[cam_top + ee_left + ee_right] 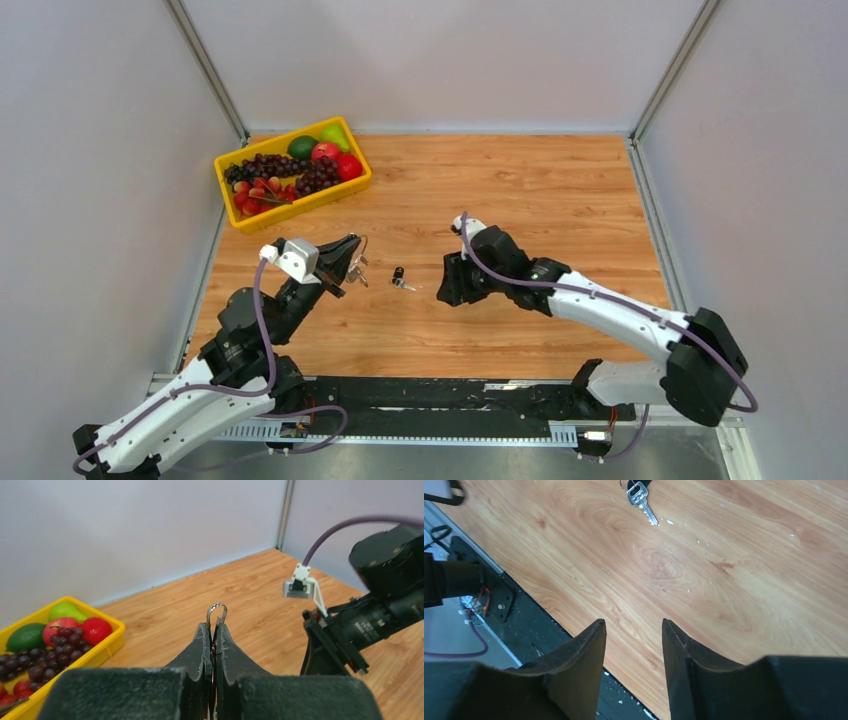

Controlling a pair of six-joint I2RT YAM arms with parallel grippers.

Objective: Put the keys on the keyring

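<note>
Pale grey walls box in the wooden worktop, and everything I tell is placed from the key with the black head, which lies flat on the wood near the middle, touched by nothing. My left gripper hovers just to the left of that key, raised off the wood and clenched on the keyring; in my left wrist view the thin wire loop pokes up out of the pinched fingertips. From above, a few tiny silver keys dangle from the ring on the side facing the black-headed key, not touching it. My right gripper sits on the key's right side, near but apart, with its jaws spread and nothing between them. In my right wrist view the key shows ahead of the parted fingertips, its silver blade pointing back towards me. Well beyond the key, to the far left, a yellow tray holds fruit.
</note>
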